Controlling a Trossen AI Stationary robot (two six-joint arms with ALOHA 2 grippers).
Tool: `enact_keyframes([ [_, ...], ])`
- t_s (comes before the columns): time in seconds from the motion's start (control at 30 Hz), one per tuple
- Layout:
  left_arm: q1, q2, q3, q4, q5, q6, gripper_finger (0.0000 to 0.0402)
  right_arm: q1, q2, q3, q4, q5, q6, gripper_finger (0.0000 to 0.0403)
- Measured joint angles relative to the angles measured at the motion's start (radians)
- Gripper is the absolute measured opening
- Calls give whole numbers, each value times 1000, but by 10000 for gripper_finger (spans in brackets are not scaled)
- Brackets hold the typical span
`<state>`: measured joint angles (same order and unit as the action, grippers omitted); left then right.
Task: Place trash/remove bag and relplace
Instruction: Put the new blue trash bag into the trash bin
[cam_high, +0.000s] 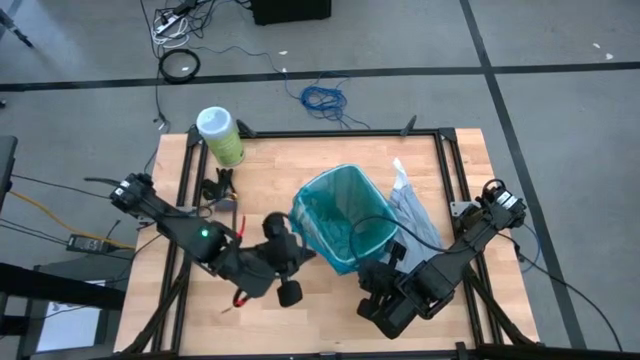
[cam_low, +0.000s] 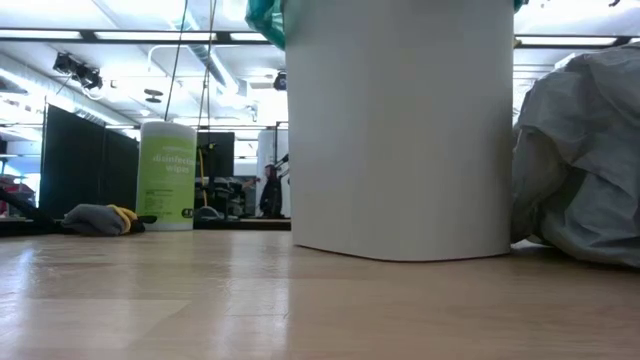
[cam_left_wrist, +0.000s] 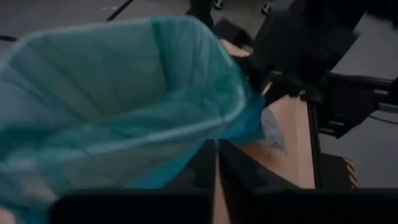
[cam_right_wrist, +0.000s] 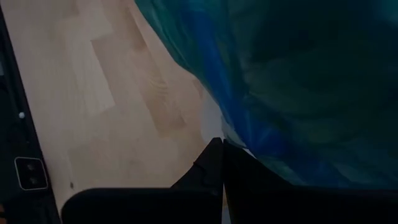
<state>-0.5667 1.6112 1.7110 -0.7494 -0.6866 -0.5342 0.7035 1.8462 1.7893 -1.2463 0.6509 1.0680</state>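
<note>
A white bin (cam_low: 400, 130) stands on its base mid-table, lined with a teal-green translucent bag (cam_high: 345, 215) whose mouth is spread over the rim. The bag, a pale grey-white liner (cam_high: 412, 205), lies crumpled on the table against the bin's right side (cam_low: 580, 160). My left gripper (cam_high: 303, 253) is at the bin's near-left rim, nearly shut beside the teal film. My right gripper (cam_high: 386, 258) is at the near-right rim, shut on it. No trash is in view. My left gripper has its nearly shut fingertips (cam_left_wrist: 210, 163) just short of the teal-green bag's rim edge (cam_left_wrist: 233, 127), coming from the table's near-left side and slanting down. The tips are bare, with no film pinched between them. The bag stays draped on the bin. My right gripper meets the teal-green bag's overhanging edge (cam_right_wrist: 239, 140) with its shut fingertips (cam_right_wrist: 211, 163), slanting down from the table's near-right side. The bin's white wall (cam_right_wrist: 213, 121) shows just beside the tips. The film hides the pinch itself.
A green wipes canister (cam_high: 221, 135) stands at the table's far left, with a small dark clamp (cam_high: 220, 188) nearer. Bare wood lies along the near edge between the arms. Cables lie on the floor beyond the table.
</note>
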Motion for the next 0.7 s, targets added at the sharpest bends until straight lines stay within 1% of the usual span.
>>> enact_keyframes([
  [0.07, 0, 0, -43, 33, 0, -16, 9, 0, 0, 0, 1, 1, -16, 0],
  [0.17, 0, 0, -118, 126, -6, -21, 12, -3, 0, 0, 1, 4, -30, 0],
  [0.3, 3, 0, -204, 245, -87, -25, 12, -8, 0, 0, 2, 7, -30, 0],
  [0.37, 11, -2, -254, 299, -111, -46, 8, -10, 0, 0, 6, 7, -30, 0],
  [0.47, 22, 0, -324, 340, -112, -57, 4, -10, 0, 0, 14, 7, -31, 0],
  [0.63, 47, 1, -455, 390, -79, -168, 3, -10, 0, 0, 15, 3, -41, 0],
  [0.7, 56, 2, -486, 407, -78, -205, 3, -10, 0, 0, 15, 3, -42, 0],
])
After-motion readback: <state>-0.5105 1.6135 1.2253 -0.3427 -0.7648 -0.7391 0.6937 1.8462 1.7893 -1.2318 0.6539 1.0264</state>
